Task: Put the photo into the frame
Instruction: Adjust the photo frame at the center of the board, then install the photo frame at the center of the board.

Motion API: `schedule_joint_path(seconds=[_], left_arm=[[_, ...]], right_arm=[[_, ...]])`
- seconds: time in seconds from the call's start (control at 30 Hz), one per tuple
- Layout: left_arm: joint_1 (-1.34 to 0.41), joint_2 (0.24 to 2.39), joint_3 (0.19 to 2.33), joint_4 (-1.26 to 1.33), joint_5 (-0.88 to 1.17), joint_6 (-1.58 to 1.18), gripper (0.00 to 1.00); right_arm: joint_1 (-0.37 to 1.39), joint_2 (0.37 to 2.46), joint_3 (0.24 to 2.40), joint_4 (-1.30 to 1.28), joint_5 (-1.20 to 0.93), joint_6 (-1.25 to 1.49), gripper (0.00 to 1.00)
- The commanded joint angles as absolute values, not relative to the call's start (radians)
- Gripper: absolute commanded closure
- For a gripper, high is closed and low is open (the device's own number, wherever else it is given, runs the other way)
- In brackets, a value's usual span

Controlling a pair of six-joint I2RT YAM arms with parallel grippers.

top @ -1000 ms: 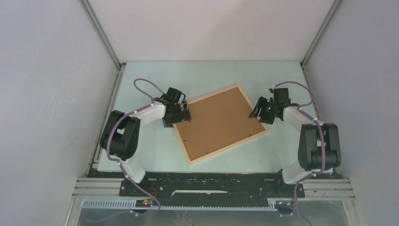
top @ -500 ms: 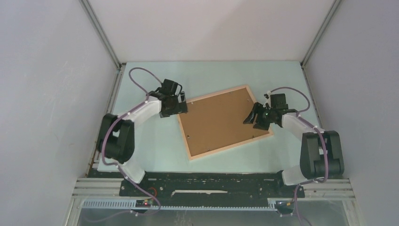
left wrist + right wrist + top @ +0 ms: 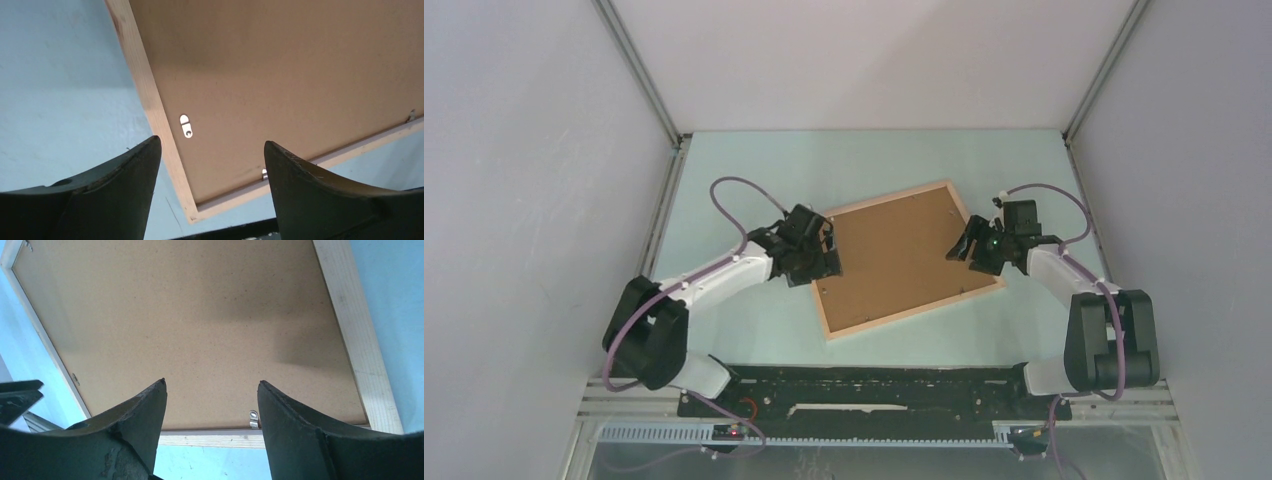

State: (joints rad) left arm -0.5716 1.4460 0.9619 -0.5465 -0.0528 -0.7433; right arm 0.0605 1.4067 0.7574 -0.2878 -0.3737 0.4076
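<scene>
The frame (image 3: 914,311) lies face down and askew on the pale table, its pale wood rim up. The brown cork-like board (image 3: 899,255) on the back of the photo fills it, and the picture side is hidden. My left gripper (image 3: 824,262) is open and empty over the frame's left edge. In the left wrist view (image 3: 212,141) it hangs above the rim (image 3: 150,100), the board (image 3: 275,65) and a metal tab (image 3: 186,126). My right gripper (image 3: 964,245) is open and empty over the right edge. In the right wrist view (image 3: 211,382) it sits above the board (image 3: 200,315), the rim (image 3: 360,355) and a tab (image 3: 254,418).
Grey walls close in the table on the left, back and right, with aluminium posts (image 3: 639,75) at the back corners. A black rail (image 3: 874,385) runs along the near edge between the arm bases.
The frame slid a little to the right early on. My left gripper moved nearer along the frame's left edge, from its far left corner. My right gripper shifted slightly over the right edge.
</scene>
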Motion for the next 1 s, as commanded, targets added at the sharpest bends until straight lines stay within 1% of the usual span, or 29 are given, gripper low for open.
schedule_joint_path(seconds=[0.0,0.17,0.3,0.37,0.5,0.57,0.7,0.83,0.97], left_arm=[[-0.619,1.464,0.900,-0.523,-0.119,-0.922,0.20],[-0.665,1.523,0.927,-0.552,-0.151,-0.939,0.20],[-0.674,1.549,0.919,-0.537,-0.129,-0.983,0.21],[-0.674,1.536,0.898,-0.525,-0.148,-0.997,0.20],[-0.661,1.519,0.849,-0.483,-0.166,-1.034,0.14],[-0.651,1.519,0.826,-0.433,-0.141,-1.040,0.10],[-0.624,1.541,0.816,-0.359,-0.095,-1.010,0.04],[-0.612,1.581,0.845,-0.347,-0.082,-0.966,0.02],[-0.607,1.604,0.848,-0.340,-0.074,-0.954,0.01]], right_arm=[[0.054,1.380,0.752,-0.271,-0.335,0.418,0.26],[0.053,1.367,0.752,-0.274,-0.318,0.418,0.26],[0.048,1.360,0.752,-0.281,-0.278,0.420,0.26],[0.030,1.352,0.759,-0.302,-0.246,0.419,0.24],[-0.024,1.358,0.832,-0.399,-0.172,0.410,0.19],[-0.039,1.383,0.845,-0.391,-0.156,0.410,0.15],[-0.046,1.495,0.877,-0.346,-0.207,0.418,0.16],[-0.038,1.580,0.930,-0.341,-0.227,0.416,0.19],[-0.039,1.619,0.970,-0.361,-0.137,0.398,0.17]])
